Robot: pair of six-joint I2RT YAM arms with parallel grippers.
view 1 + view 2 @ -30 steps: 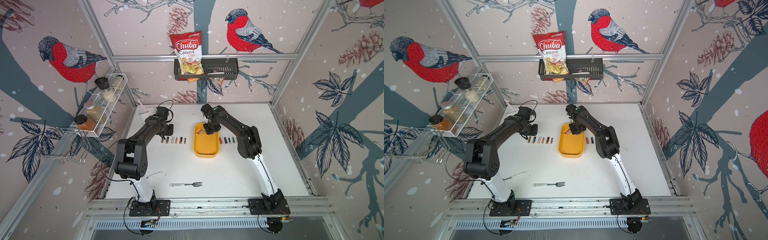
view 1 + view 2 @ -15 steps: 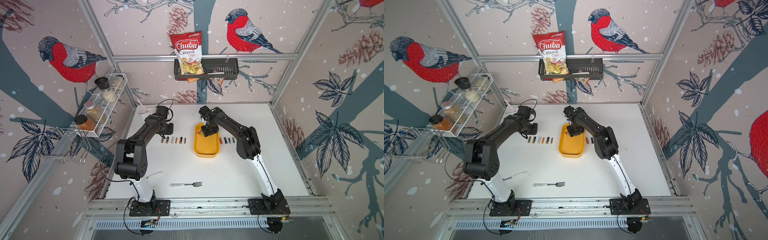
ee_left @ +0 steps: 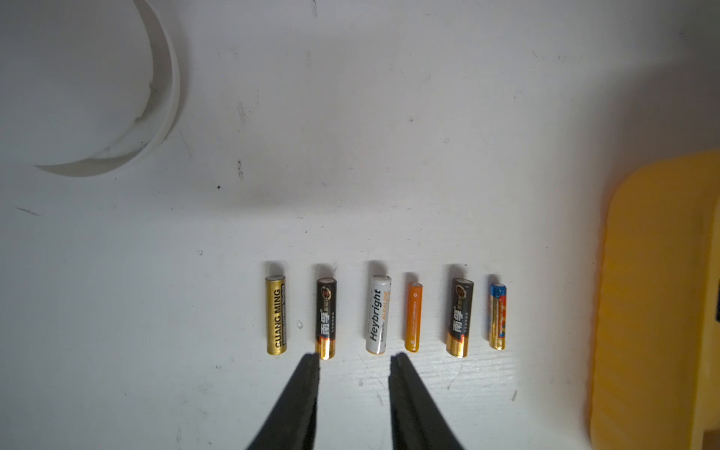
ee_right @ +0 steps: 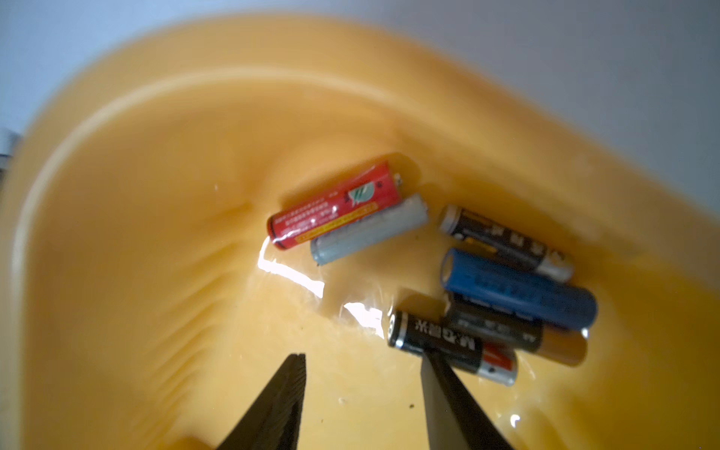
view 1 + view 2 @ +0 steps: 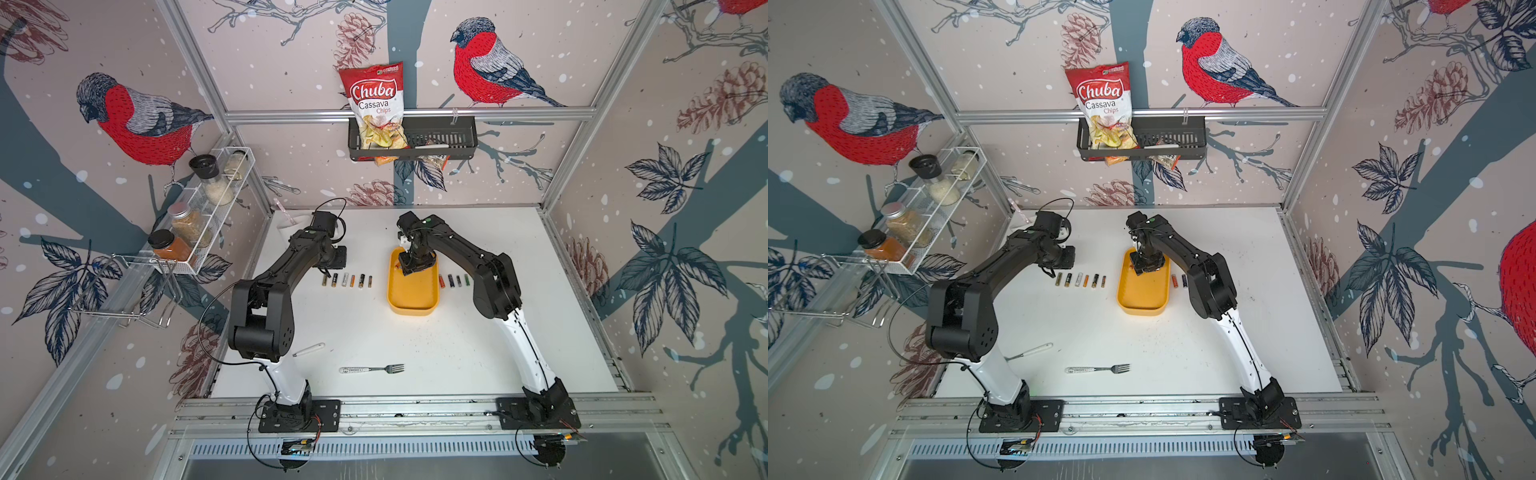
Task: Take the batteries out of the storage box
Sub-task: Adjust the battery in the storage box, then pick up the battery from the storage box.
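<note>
Right tool (image 4: 362, 356) released, empty, inside yellow storage box (image 4: 156, 195) beside six loose batteries (image 4: 518, 288); left tool (image 3: 354, 356) released, empty, at battery row (image 3: 378, 315) on tabletop (image 3: 389, 156)

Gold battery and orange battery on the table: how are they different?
The gold battery is longer and thicker than the orange battery. The gold battery has big black letters; the orange battery looks nearly plain. The gold battery ends the row; the orange battery lies between others. Both lie flat on the table, in one row.
</note>
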